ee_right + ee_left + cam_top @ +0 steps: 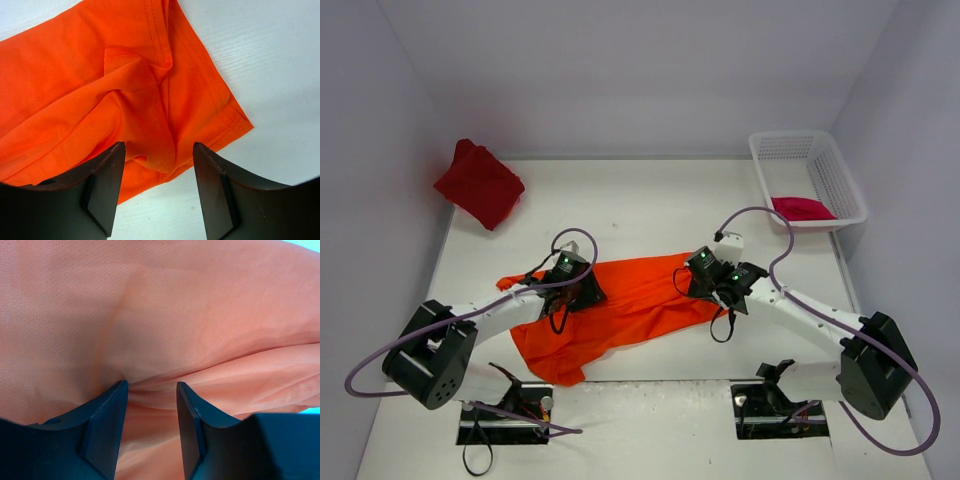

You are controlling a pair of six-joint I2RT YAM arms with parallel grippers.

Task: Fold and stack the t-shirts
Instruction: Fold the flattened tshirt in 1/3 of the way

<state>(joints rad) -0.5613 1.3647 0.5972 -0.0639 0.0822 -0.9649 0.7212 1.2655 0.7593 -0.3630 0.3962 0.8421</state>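
Orange shirt [630,305] lay rumpled on the counter [650,205], well left of the basket [842,185]. Left pincer [151,386] stood part-open astride a fold [170,376]; right pincer [159,146] gaped above the hem corner [235,120]. Opposite edges wanted gripping, then spreading flat.

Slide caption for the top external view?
Left gripper and right gripper at the crumpled orange t-shirt mid-table; dark red t-shirt sits back left, crimson-pink t-shirt in the white basket.
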